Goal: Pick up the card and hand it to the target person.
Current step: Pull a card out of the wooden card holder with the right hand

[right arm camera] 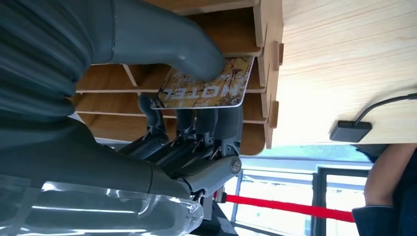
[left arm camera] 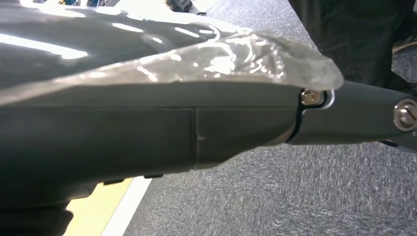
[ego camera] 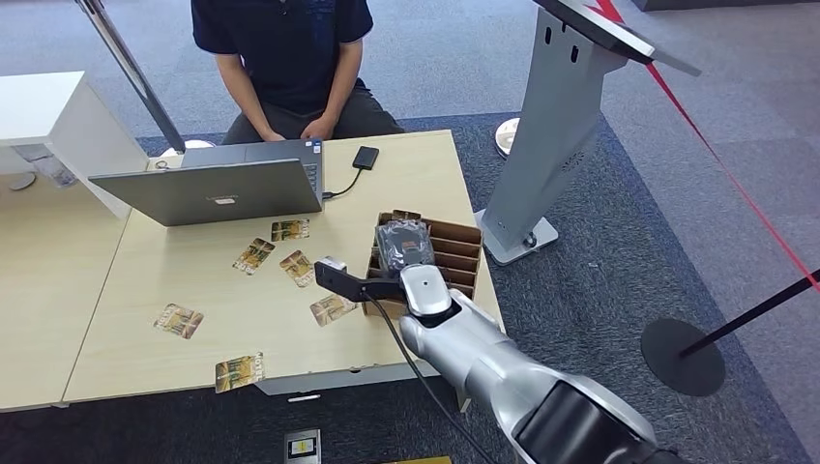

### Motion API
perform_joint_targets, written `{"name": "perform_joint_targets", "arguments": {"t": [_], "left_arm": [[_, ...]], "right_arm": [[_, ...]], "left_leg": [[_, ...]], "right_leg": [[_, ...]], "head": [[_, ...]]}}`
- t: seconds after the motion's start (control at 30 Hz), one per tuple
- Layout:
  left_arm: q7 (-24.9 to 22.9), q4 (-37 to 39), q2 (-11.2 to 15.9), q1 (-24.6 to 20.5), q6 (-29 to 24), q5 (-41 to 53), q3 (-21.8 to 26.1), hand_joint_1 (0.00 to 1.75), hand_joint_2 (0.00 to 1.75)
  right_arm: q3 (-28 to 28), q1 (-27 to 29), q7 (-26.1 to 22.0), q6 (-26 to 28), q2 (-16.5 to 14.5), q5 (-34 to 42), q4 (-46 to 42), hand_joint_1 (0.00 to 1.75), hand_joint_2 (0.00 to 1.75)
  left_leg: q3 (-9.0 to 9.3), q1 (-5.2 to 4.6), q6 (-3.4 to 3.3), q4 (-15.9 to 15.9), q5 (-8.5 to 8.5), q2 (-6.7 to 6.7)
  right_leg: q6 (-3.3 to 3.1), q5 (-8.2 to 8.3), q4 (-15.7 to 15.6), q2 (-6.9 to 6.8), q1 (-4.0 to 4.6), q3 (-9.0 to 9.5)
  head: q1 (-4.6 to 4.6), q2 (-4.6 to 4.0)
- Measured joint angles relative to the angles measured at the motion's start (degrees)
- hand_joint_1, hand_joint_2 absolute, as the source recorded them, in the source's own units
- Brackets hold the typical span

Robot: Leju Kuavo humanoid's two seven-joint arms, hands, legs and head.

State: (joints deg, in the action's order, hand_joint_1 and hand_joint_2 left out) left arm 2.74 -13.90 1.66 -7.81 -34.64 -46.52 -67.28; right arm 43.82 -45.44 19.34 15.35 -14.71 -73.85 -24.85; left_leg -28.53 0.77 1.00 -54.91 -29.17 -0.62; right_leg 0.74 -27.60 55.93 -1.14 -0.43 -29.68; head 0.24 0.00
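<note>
My right hand [ego camera: 402, 247] reaches over the wooden slotted box [ego camera: 456, 253] at the table's right end. In the right wrist view its thumb [right arm camera: 187, 49] and dark fingers [right arm camera: 216, 123] pinch a brown patterned hotel card [right arm camera: 206, 87] in front of the box's slots [right arm camera: 147, 93]. The person [ego camera: 285, 58] sits at the far side of the table behind an open laptop [ego camera: 218, 188]. My left hand [left arm camera: 147, 132] hangs over grey carpet as a dark mass close to the lens. How its fingers lie cannot be made out.
Several loose cards [ego camera: 253, 255] lie scattered on the light wooden table [ego camera: 145, 358]. A black device on a cable [ego camera: 365, 158] sits near the laptop. A grey kiosk stand [ego camera: 551, 135] rises to the right, with a red barrier tape [ego camera: 716, 155] beyond.
</note>
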Motion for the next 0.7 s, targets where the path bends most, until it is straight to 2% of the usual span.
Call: {"name": "perform_joint_targets", "arguments": {"t": [0.37,0.7], "left_arm": [[-0.09,0.0,0.0,0.01,0.0,-0.28,0.0,0.0,0.0],[0.17,0.0,0.0,0.05,0.01,-0.74,0.07,0.0,0.0]], "right_arm": [[0.0,0.0,-3.13,-1.51,-1.0,0.59,-0.53,1.34,1.75],[-0.04,-1.09,-3.83,-5.73,-1.11,3.34,-4.51,1.35,1.75]], "left_leg": [[-0.02,0.0,0.0,0.0,0.0,-0.01],[-0.02,0.0,0.0,0.0,0.0,-0.01]], "right_leg": [[0.0,0.0,0.01,0.0,0.0,-0.01],[0.0,0.0,0.01,0.0,0.0,-0.01]], "head": [[0.0,0.0],[0.01,0.0]]}}
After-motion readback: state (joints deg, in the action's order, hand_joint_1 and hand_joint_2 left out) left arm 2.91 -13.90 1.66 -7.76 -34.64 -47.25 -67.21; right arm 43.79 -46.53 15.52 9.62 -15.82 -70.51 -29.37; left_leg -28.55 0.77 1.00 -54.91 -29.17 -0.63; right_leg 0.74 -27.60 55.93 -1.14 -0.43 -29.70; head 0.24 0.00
